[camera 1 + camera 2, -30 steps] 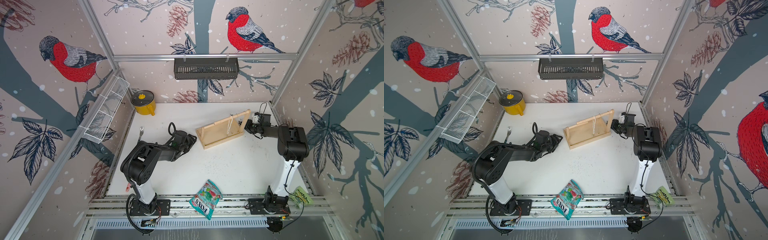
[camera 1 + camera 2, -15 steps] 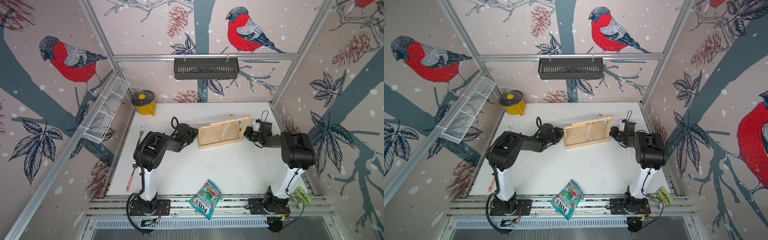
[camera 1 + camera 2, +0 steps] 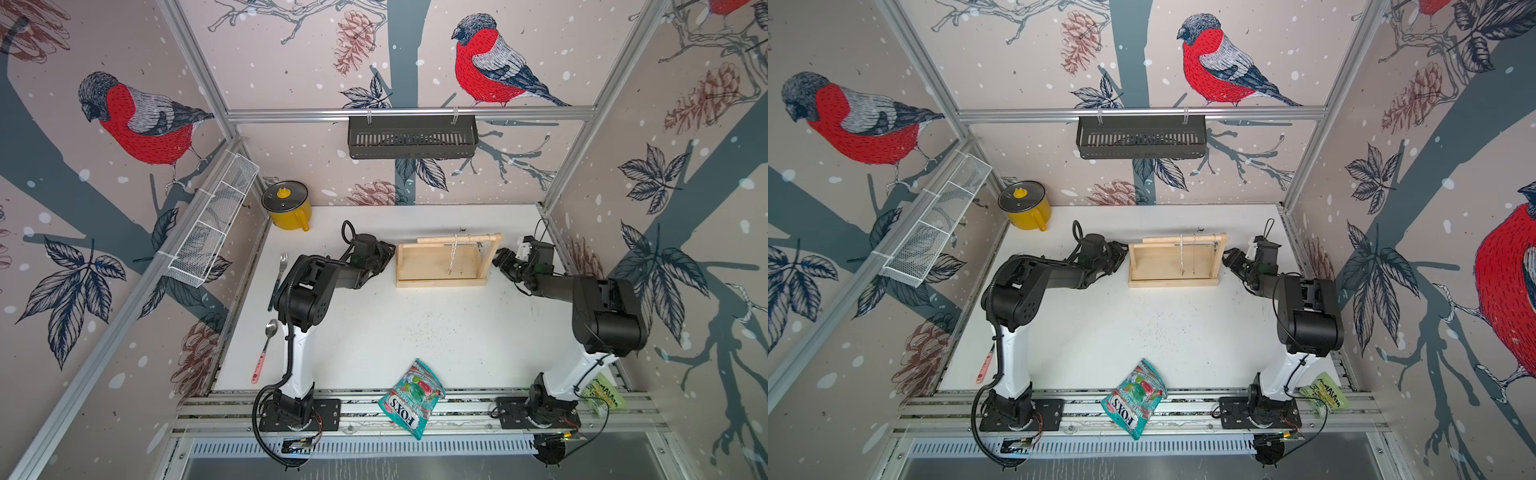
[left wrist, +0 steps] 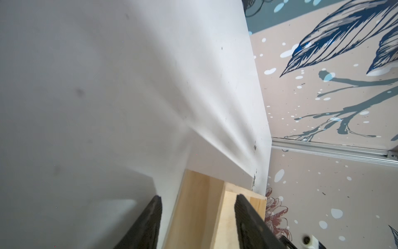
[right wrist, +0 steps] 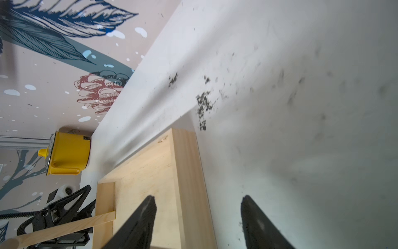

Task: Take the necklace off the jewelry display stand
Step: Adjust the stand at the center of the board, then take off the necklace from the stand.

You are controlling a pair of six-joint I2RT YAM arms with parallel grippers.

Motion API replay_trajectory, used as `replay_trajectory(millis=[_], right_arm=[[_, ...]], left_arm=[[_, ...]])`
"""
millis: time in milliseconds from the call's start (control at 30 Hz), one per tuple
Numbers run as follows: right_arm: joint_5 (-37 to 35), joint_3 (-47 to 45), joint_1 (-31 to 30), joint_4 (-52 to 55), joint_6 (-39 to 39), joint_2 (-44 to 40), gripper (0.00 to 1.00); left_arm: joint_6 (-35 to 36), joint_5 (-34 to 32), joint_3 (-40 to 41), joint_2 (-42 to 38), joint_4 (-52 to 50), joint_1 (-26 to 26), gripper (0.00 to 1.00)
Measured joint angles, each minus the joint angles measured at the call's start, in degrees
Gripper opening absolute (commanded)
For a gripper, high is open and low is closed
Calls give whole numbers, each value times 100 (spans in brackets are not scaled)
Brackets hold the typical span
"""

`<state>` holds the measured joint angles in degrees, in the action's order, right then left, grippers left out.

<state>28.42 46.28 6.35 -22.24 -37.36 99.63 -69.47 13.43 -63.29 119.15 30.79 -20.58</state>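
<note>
Squaring done: jewelry display stand (image 3: 440,284), skewed a second ago, now sits straight, upper middle of frame in both top views. The necklace (image 3: 454,254) hangs from the crossbar (image 3: 436,240), not yet removed. At the stand's left end is the left gripper (image 3: 387,254), at its right end the right gripper (image 3: 501,261). Wrist views show both sets of jaws parted around wood, clamping nothing. Chain grab likely next.

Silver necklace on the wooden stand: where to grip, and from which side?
Pinch the necklace on its hanging strands, partway below the crossbar, probably coming from the open front of the stand. The posts close off both ends, and the chain hangs clear between them.
</note>
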Motion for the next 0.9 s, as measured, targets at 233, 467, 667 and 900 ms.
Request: replay_trajectory(millis=[233,467,667,900], right_arm=[[-492,72,264,876,393,-1123,76],[-815,-476,-87,1478,1056,-3504,77],[-1045,-1010,-1049,1679,1547,-5460,75],[-1565,-2151,-3303,826,1812,-5792,72]], left_arm=[[885,-61,490,-942,-162,433,77],[2441,-828,1416,-2776,-651,428,88],[4059,-1451,2380,-4555,-540,-81,98],[4638,-1305,3272,-5036,162,-9,98]])
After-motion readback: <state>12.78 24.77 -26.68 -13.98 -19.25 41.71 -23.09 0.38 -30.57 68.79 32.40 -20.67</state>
